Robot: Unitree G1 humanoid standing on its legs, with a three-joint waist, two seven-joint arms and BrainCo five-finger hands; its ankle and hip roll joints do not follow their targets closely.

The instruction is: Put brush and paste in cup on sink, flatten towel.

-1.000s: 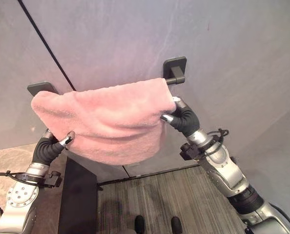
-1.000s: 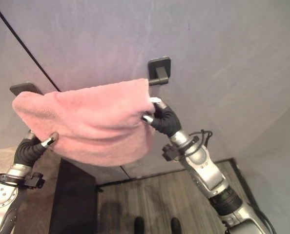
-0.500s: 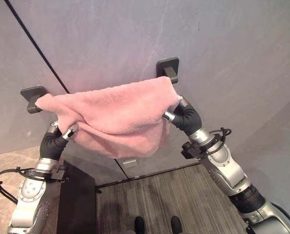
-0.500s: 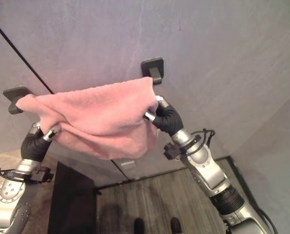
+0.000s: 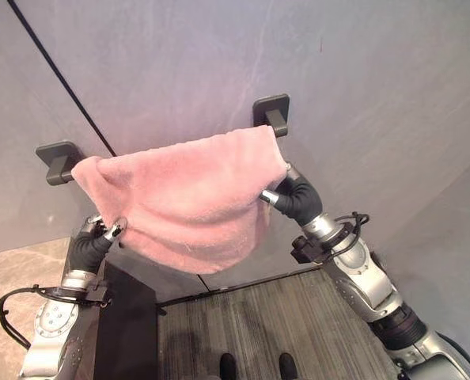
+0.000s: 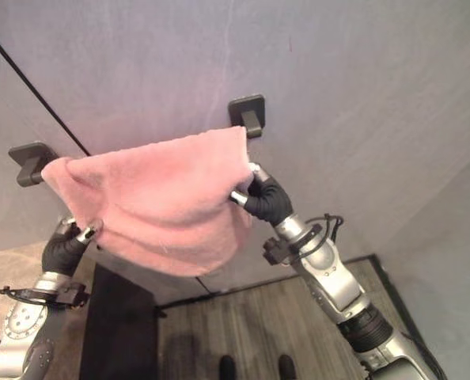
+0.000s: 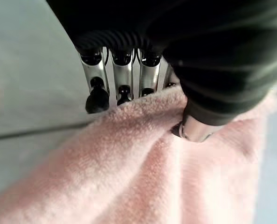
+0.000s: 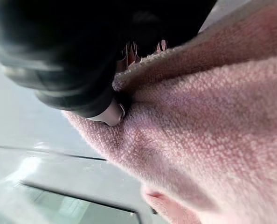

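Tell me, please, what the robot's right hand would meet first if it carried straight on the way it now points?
Probably the pink towel itself: the right hand already pinches its edge, pointing up towards the rail bracket and the grey wall behind. Depth is unclear, so which follows is uncertain.

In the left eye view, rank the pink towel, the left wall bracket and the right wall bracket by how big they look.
1. Pink towel, by far the largest.
2. Left wall bracket and right wall bracket look about alike; the towel hides part of each, so no ranking between them.
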